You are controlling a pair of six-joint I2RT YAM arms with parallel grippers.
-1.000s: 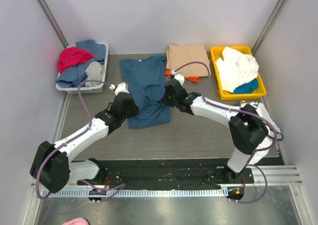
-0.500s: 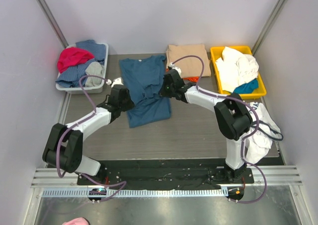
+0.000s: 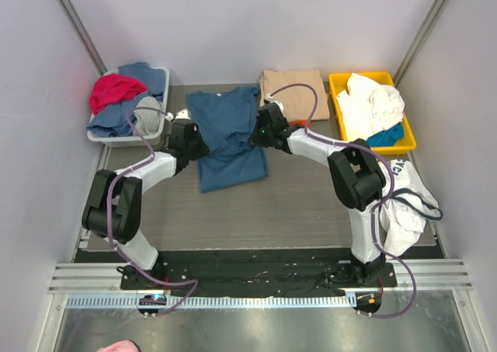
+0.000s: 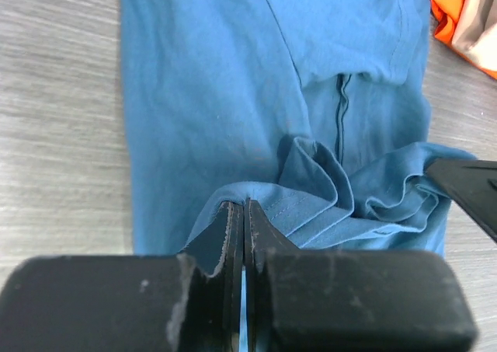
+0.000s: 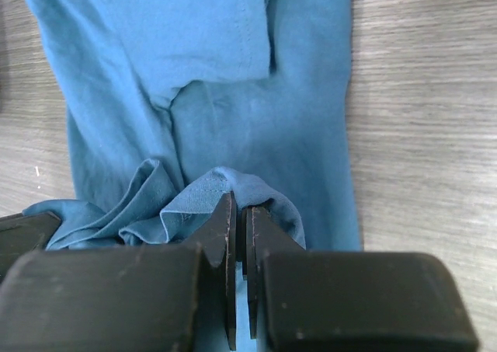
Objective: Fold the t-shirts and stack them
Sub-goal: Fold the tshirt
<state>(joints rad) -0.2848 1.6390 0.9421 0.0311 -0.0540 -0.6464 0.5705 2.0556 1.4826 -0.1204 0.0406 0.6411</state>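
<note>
The teal-blue t-shirt [image 3: 225,123] lies on the tabletop [image 3: 311,204], its lower part bunched. The cloth is judged light, soft and limp, so it is best held at the hem near each side. The left jaws and right jaws are each pinched shut on that hem. Since a second ago the hem has been carried farther toward the collar.
</note>
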